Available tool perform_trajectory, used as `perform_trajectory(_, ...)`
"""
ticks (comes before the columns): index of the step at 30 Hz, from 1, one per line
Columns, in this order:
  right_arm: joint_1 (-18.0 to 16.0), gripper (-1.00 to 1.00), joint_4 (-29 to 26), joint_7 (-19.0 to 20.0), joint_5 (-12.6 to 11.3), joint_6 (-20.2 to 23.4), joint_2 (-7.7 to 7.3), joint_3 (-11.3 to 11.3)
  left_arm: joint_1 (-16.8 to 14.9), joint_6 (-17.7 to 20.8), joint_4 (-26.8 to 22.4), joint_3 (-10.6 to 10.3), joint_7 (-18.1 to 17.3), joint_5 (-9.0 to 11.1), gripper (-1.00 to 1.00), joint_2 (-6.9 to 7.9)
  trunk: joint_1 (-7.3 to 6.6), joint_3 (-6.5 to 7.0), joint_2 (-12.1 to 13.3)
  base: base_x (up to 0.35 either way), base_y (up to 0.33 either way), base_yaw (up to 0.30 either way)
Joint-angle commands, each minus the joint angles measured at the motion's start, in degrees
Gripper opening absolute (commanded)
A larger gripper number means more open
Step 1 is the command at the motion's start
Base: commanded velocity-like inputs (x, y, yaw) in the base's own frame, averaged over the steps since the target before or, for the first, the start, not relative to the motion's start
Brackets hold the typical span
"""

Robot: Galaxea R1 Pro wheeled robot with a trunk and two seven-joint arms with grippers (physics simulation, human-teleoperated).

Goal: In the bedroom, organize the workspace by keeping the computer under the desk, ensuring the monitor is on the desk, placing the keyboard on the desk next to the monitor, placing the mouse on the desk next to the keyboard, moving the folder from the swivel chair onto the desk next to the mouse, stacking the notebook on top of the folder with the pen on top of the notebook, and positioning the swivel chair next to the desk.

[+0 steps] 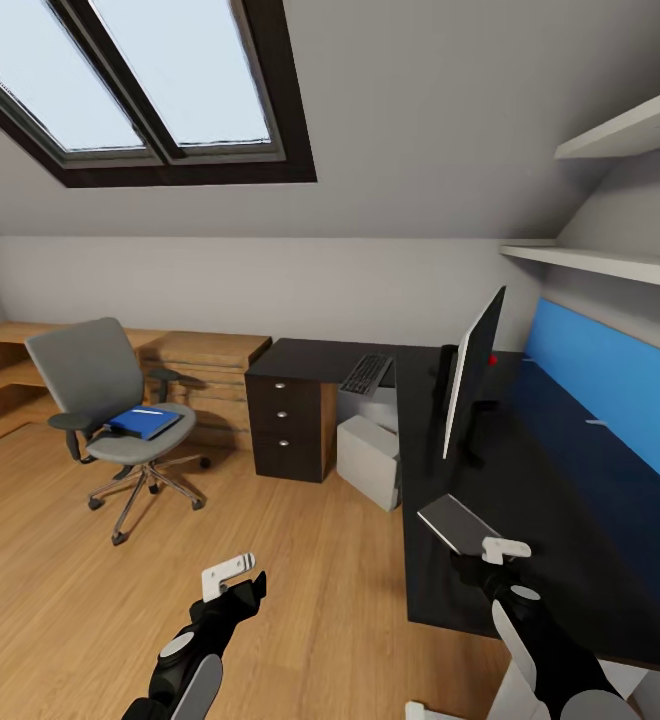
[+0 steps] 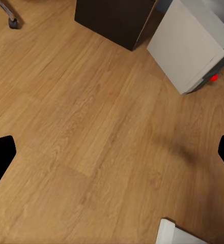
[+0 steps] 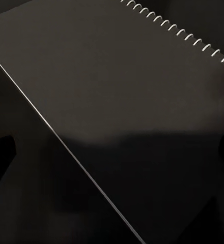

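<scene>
The glossy black L-shaped bench [image 1: 530, 480] stands at right, carrying the thin black widescreen monitor [image 1: 473, 372], the slim black keyboard [image 1: 366, 374] behind and left of it, and the thin grey spiral-bound notebook [image 1: 457, 522] nearer, by the bench's front edge. Under the bench stands the light grey box-shaped computer [image 1: 369, 461], right of the dark three-drawer unit [image 1: 290, 425]. Well left on the wood plank floor [image 1: 90, 600] stands the grey upholstered swivel chair [image 1: 95, 385], with the flat blue folder [image 1: 146, 422] on its seat.

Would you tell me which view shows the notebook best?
The head view: the whole grey notebook lies on the desk ahead of the right gripper. The right wrist view shows its cover and spiral binding close up.
</scene>
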Motion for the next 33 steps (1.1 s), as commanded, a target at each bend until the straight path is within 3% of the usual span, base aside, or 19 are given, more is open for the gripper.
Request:
perform_trajectory(1, 0.0, 1.00, 0.4, -0.3, -0.7, 0.3, -0.03, 0.1, 0.0, 0.1, -0.1, -0.1, 0.4, 0.5, 1.00, 0.01, -0.22, 0.10, 0.4, 0.000, 0.000, 0.000)
perform_trajectory(25, 0.0, 1.00, 0.4, -0.3, -0.7, 0.2, -0.03, 0.0, 0.0, 0.1, 0.4, -0.1, 0.4, 0.5, 1.00, 0.00, -5.49, 4.41, 10.0, 0.000, 0.000, 0.000)
perform_trajectory(33, 0.0, 1.00, 0.3, -0.3, -0.7, 0.2, -0.03, 0.0, 0.0, 0.1, 0.4, -0.1, 0.4, 0.5, 1.00, 0.00, -5.49, 4.41, 10.0, 0.000, 0.000, 0.000)
